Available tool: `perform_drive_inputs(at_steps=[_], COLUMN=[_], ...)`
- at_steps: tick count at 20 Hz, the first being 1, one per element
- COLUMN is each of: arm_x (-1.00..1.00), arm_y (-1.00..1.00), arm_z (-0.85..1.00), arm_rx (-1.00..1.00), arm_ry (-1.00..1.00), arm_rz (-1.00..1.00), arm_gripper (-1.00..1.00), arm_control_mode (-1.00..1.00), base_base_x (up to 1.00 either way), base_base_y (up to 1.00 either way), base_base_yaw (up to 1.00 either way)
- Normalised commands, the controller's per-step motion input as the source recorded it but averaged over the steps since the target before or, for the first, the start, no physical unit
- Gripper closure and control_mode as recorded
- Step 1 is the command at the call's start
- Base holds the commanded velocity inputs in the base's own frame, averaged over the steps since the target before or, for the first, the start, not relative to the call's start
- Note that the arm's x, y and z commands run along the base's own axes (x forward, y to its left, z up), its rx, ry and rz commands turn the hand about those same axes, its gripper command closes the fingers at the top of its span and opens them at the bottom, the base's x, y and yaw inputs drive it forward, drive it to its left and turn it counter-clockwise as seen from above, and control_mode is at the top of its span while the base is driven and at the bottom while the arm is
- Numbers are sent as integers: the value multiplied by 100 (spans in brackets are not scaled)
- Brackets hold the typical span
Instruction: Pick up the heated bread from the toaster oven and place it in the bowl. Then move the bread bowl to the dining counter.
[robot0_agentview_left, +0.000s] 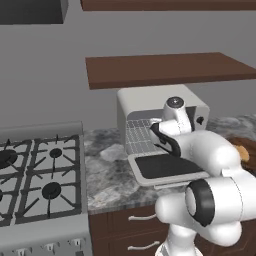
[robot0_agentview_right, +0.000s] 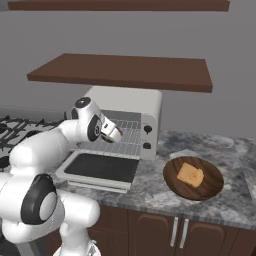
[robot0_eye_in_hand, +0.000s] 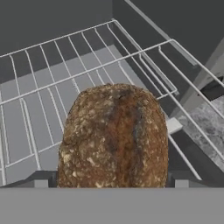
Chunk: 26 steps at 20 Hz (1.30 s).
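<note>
I've got the gripper (robot0_agentview_right: 116, 134) right at the mouth of the toaster oven (robot0_agentview_right: 131, 107), door dropped flat for access. The bread (robot0_eye_in_hand: 114, 136) sits between the fingers above the rack (robot0_eye_in_hand: 52, 83); they're clamped on it. The bowl (robot0_agentview_right: 212, 192) waits alongside, already holding a toast slice (robot0_agentview_right: 190, 175).

Glossy white rounded arm segments with dark joint bands and a grey-capped wrist disc

In the hand view the bread (robot0_eye_in_hand: 114, 138) fills the centre and ends at the grey band at 6 o'clock, with the end effector's fingertips showing on either side, pressed against it. In the left base view the arm covers only a small part of the bowl (robot0_agentview_left: 248, 145) at 3 o'clock, which the picture's edge cuts off.
</note>
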Motion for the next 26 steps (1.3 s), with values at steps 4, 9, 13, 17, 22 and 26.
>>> perform_drive_inputs(at_steps=[4, 9, 13, 17, 22, 26], arm_x=[-100, -100, -100, -95, -36, 9], arm_y=[0, -9, -43, -84, -100, -100], arm_z=[30, 58, 62, 32, 9, 0], arm_rx=[4, 4, 6, 5, 4, 6], arm_ry=[0, 0, 0, 6, 8, 17], arm_rz=[-2, -10, -22, -31, -22, -15], arm_gripper=[100, 100, 100, 100, 100, 100], arm_control_mode=[-100, -100, -100, -100, -100, -100], base_base_x=[0, 0, 0, 0, 0, 0], base_base_y=[0, 0, 0, 0, 0, 0], base_base_yaw=[0, 0, 0, 0, 0, 0])
